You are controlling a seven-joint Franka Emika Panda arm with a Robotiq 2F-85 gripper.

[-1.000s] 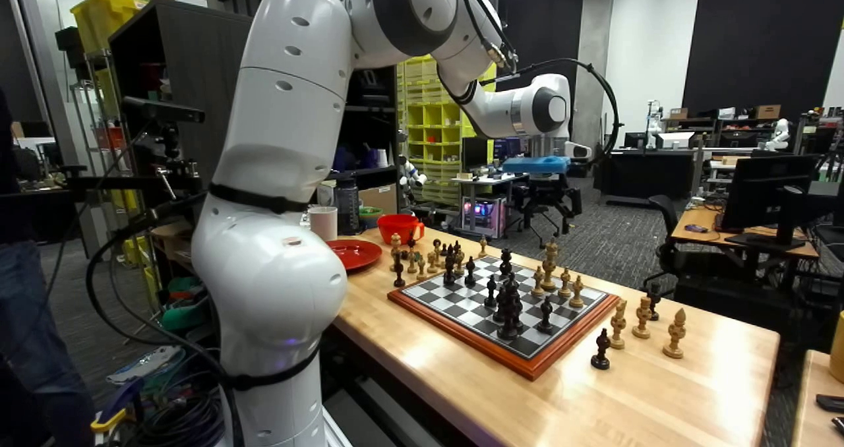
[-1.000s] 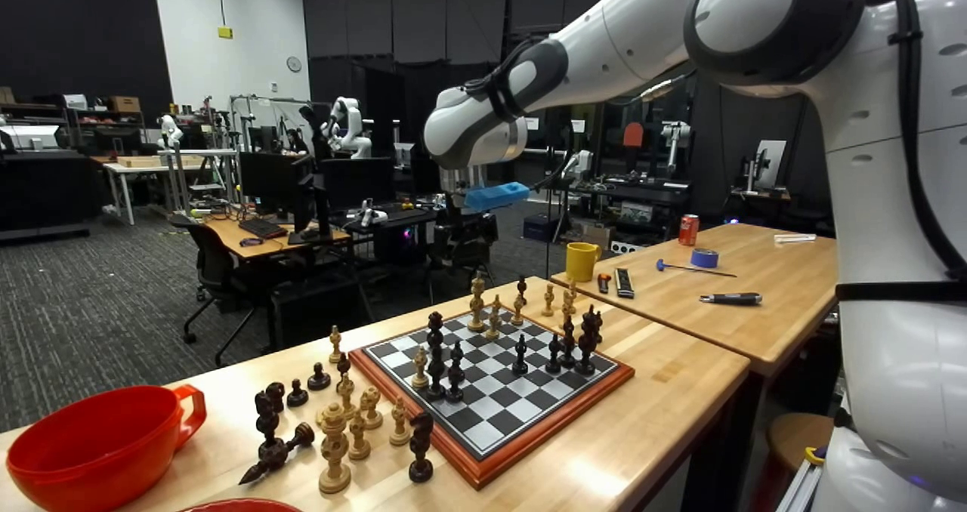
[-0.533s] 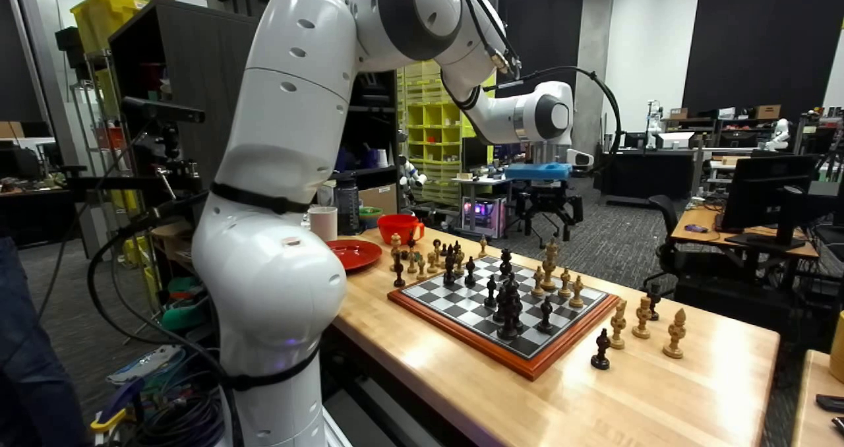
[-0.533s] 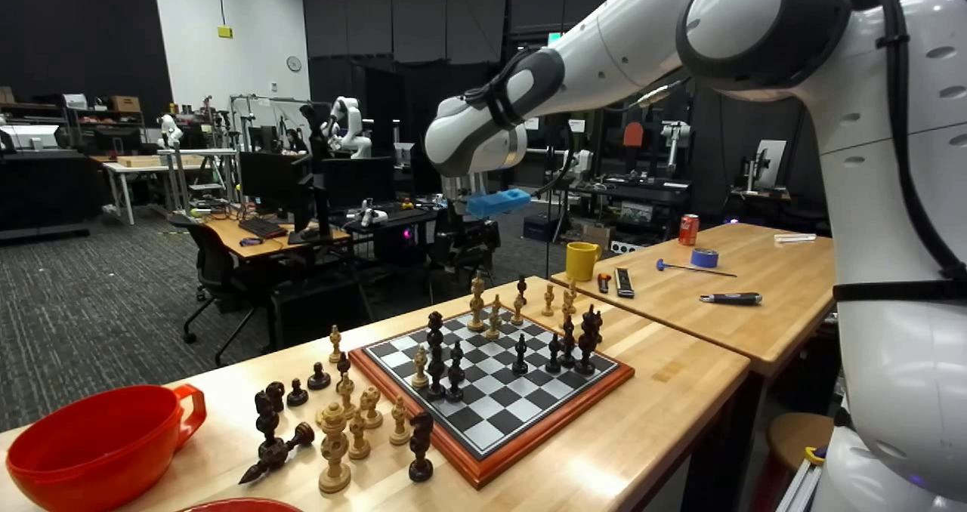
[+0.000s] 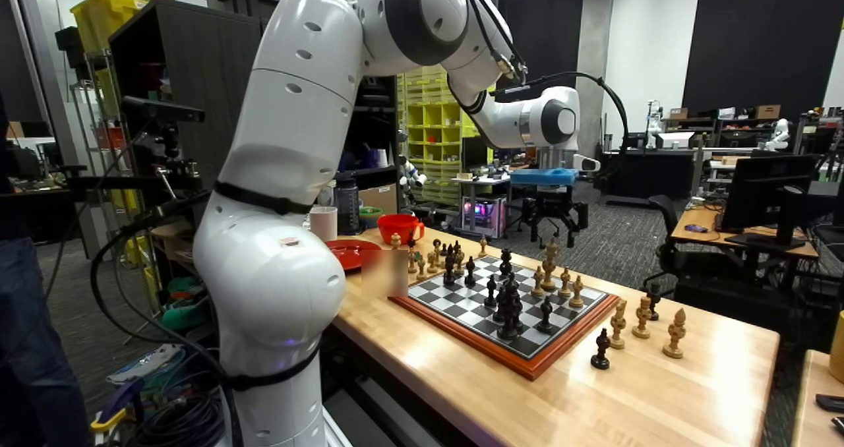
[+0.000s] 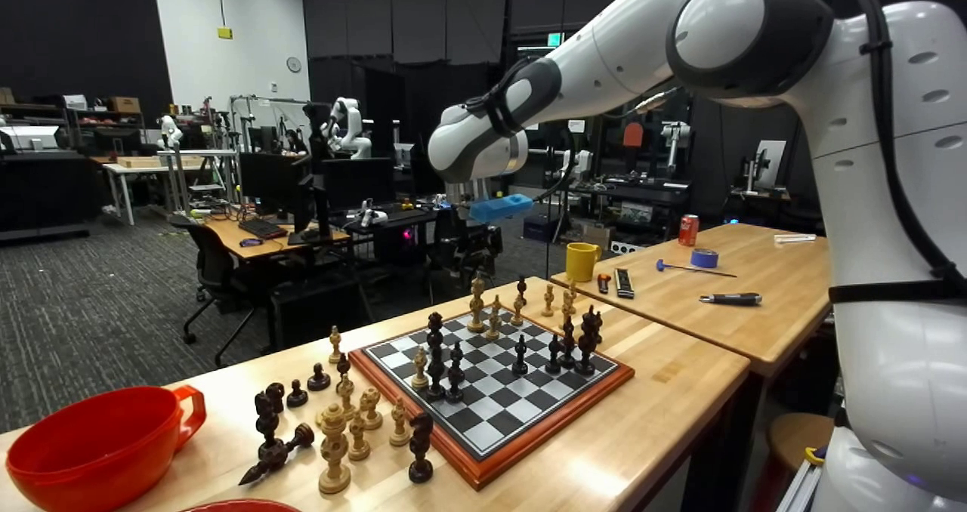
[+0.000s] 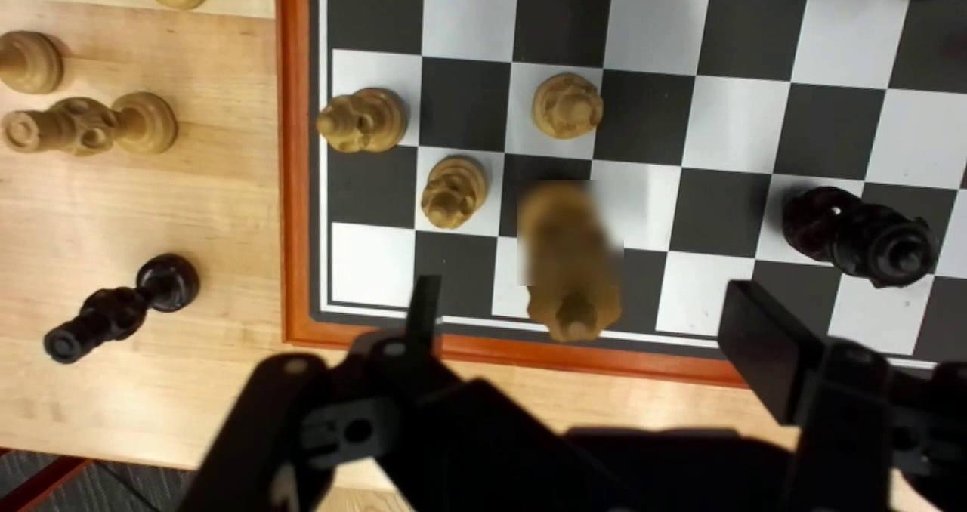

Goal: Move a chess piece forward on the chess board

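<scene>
Your gripper (image 7: 589, 314): jaws wide apart, nothing held. Chess board (image 7: 729, 119): beneath it, apart. Tall tan chess piece (image 7: 574, 309): upright on the board, seen between your jaws in the wrist view.

The wrist view crops the chess board (image 7: 725, 123), and one tan chess piece (image 7: 572, 270) is partly blurred.

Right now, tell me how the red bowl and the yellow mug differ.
The red bowl is wider than tall; the yellow mug is taller than wide. The red bowl shares a table with the chess board; the yellow mug stands on the neighbouring table. Both have a handle.
</scene>
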